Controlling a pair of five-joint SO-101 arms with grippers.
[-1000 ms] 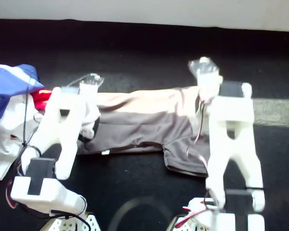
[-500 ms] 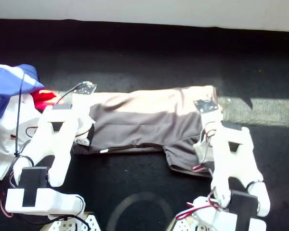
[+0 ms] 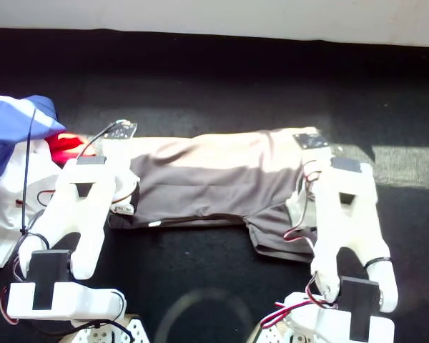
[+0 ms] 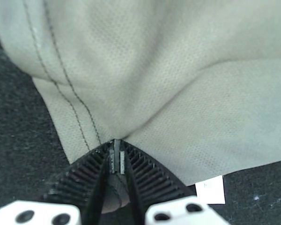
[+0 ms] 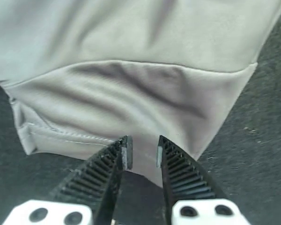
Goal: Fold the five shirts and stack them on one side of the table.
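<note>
Shirt (image 3: 207, 182), grey fine-knit fabric, stitched hem, creased

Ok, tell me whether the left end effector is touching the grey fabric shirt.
Touching. The left wrist view shows the left end effector shut on a pinched fold of the grey fabric shirt.

A shirt (image 3: 214, 179) lies spread across the middle of the table (image 3: 214, 78), running left to right. A pile of clothes (image 3: 14, 157) sits at the table's left edge, just beside the shirt's left end. The left gripper (image 4: 117, 151) pinches the shirt's left end. The right gripper (image 5: 141, 151) is at the shirt's right end, fingers apart over its edge.
</note>
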